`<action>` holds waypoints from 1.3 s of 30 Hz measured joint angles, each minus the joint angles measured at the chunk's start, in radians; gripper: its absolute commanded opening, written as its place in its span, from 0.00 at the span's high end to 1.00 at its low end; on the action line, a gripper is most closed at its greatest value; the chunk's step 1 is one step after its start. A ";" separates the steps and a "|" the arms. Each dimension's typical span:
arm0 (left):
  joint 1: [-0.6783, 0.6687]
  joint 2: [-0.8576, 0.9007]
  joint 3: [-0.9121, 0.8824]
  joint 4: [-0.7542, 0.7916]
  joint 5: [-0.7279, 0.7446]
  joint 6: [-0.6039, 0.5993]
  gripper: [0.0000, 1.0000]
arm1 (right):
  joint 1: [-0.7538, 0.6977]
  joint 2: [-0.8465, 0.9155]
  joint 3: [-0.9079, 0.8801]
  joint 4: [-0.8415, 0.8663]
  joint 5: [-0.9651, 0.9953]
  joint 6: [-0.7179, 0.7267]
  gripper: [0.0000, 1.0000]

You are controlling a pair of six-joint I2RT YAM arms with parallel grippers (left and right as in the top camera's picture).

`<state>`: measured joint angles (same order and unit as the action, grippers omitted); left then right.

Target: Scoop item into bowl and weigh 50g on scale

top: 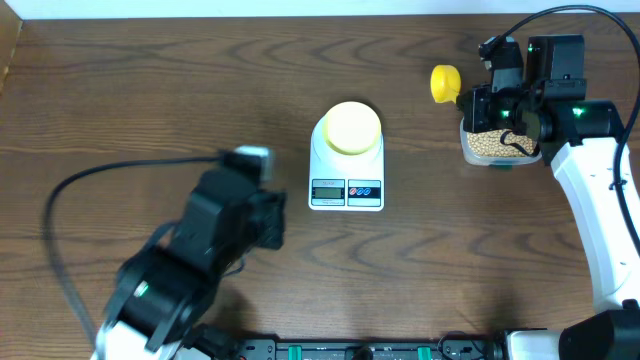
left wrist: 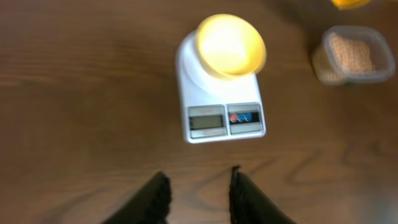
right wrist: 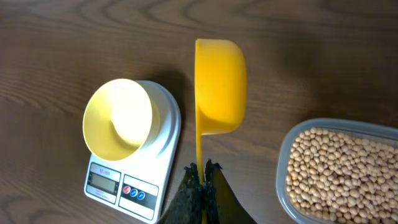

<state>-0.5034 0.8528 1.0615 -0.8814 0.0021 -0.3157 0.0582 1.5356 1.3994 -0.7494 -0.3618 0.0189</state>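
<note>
The pale yellow bowl (top: 352, 127) (left wrist: 230, 45) (right wrist: 118, 118) stands on the white scale (top: 346, 188) (left wrist: 224, 118) (right wrist: 134, 186) at the table's middle, and no beans show inside it. The beans, the item (right wrist: 339, 168) (left wrist: 353, 53), fill a clear tub (top: 490, 147) at the right. My right gripper (right wrist: 203, 169) (top: 478, 100) is shut on the thin handle of a bright yellow scoop (right wrist: 219, 84) (top: 445, 82), held above the table between scale and tub. My left gripper (left wrist: 199, 177) (top: 270, 215) hovers open and empty, left of and in front of the scale.
The left arm's black cable (top: 60, 230) loops over the table's left side. A black rail (top: 350, 350) runs along the front edge. The table's far edge (top: 200, 18) lies behind the scale.
</note>
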 measured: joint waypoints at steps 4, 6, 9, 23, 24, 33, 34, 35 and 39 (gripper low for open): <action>0.006 -0.073 0.000 -0.057 -0.089 0.003 0.03 | 0.000 0.000 0.000 0.029 -0.002 -0.004 0.99; 0.006 -0.086 0.000 -0.082 -0.137 -0.001 0.00 | 0.000 0.000 0.000 0.059 -0.002 -0.014 0.99; 0.006 -0.082 0.000 -0.131 -0.206 -0.001 0.00 | 0.000 0.000 0.000 0.094 -0.001 -0.059 0.99; 0.006 -0.056 0.000 -0.214 -0.278 -0.002 0.00 | 0.000 0.000 0.000 0.072 -0.001 -0.271 0.99; 0.006 -0.056 0.000 -0.214 -0.278 -0.002 0.00 | 0.000 0.000 0.000 0.065 -0.001 -0.276 0.99; 0.006 -0.056 0.000 -0.215 -0.278 -0.002 0.00 | 0.000 0.000 0.000 0.058 -0.001 -0.290 0.99; 0.006 -0.056 0.000 -0.214 -0.278 -0.002 0.00 | 0.000 0.000 0.000 0.058 -0.001 -0.290 0.99; 0.006 -0.056 0.000 -0.215 -0.278 -0.002 0.00 | 0.000 0.000 0.000 0.058 -0.001 -0.291 0.99; 0.006 -0.056 0.000 -0.214 -0.278 -0.002 0.00 | 0.000 0.000 0.000 0.058 -0.001 -0.292 0.99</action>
<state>-0.4973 0.7967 1.0615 -1.0958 -0.2760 -0.3172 0.0582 1.5356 1.3994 -0.6918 -0.3630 -0.2733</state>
